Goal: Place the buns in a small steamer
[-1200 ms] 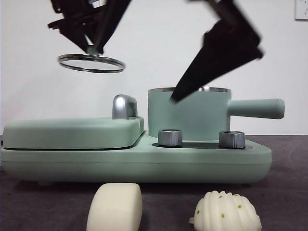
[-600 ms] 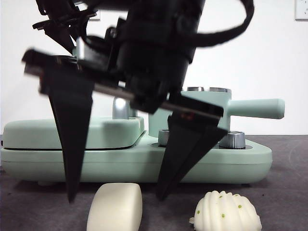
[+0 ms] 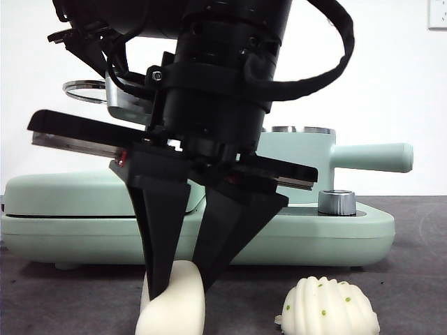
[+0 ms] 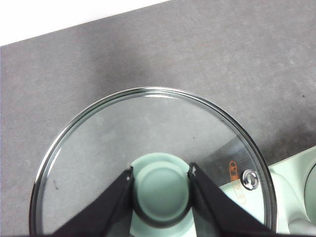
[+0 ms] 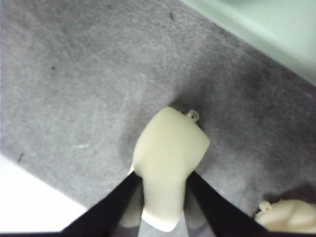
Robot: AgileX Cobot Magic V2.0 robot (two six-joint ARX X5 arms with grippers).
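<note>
Mint-green cooking appliance spans the width of the front view, sitting on the dark grey table. Its flat griddle cover takes up one side; a steel control knob shows on the other.

Small steamer stands on the appliance behind the knob, straight side handle pointing away from the griddle. Steel rim visible at the top, no lid on it.

Right arm fills the middle of the front view, big and dark. Right hand is down at table level in front of the appliance, jaws clamped on the smooth cream bun. The right wrist view confirms it: both jaws press the near end of this bun, which looks squeezed narrower where they bite. Whether it is resting on the table or just off it, cannot tell.

Left hand is raised above the griddle side, its jaws closed on the green knob of the glass lid. In the front view the lid's steel rim shows high up, mostly hidden behind the right arm. Through the glass, the left wrist view shows table and a corner of the appliance below.

Ridged bun, shell-like with tiny green specks, lies on the table near the smooth bun but apart from it, untouched. Its edge shows at a corner of the right wrist view.
</note>
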